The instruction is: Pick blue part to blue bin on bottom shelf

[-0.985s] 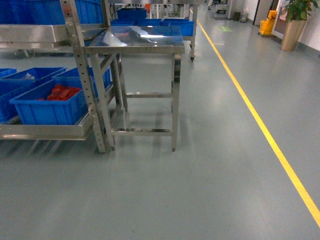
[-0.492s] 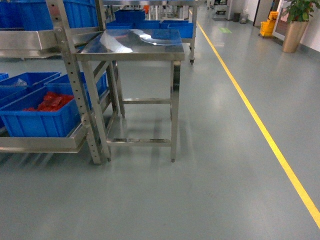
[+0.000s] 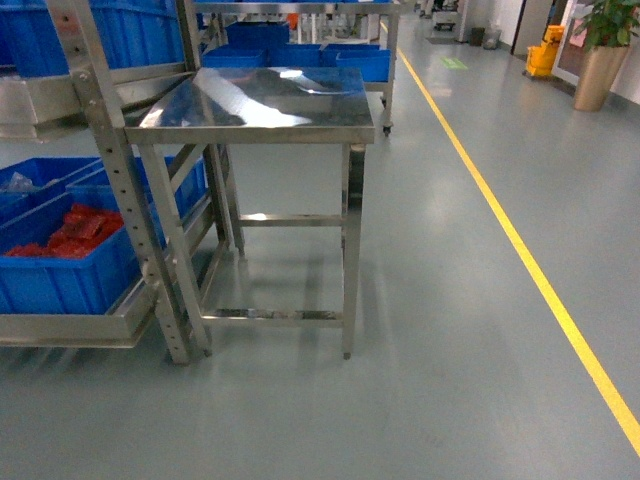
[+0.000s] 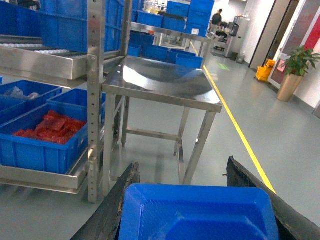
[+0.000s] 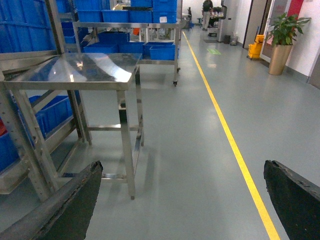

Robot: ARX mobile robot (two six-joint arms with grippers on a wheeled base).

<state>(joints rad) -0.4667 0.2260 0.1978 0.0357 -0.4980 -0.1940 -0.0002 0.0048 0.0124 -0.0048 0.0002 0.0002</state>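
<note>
Left wrist view shows the left gripper (image 4: 197,200) closed on the blue part (image 4: 197,215): a bright blue piece with a flat, bevelled face fills the space between the two dark fingers (image 4: 117,202), and each finger sits against one of its sides. Beyond it stands a steel table (image 4: 165,82) with a bare shiny top, set just beside the rack (image 4: 95,100). On the rack's bottom shelf (image 4: 40,177) sits a blue bin (image 4: 45,150) holding red pieces (image 4: 50,130) (small and jumbled, too blurred to tell apart), with more blue bins behind it.

Right wrist view has the right gripper (image 5: 190,197) spread wide, its dark fingers (image 5: 72,202) at opposite edges of the picture and only grey floor (image 5: 190,150) between them. A yellow line (image 5: 225,130) runs along the floor to the right of the table.

Head view shows neither gripper; it looks down on the table, the rack's perforated post (image 3: 120,190) at the table's left front corner, and the bin of red pieces on the low shelf at left. A potted plant (image 3: 600,50) stands far off at upper right.
</note>
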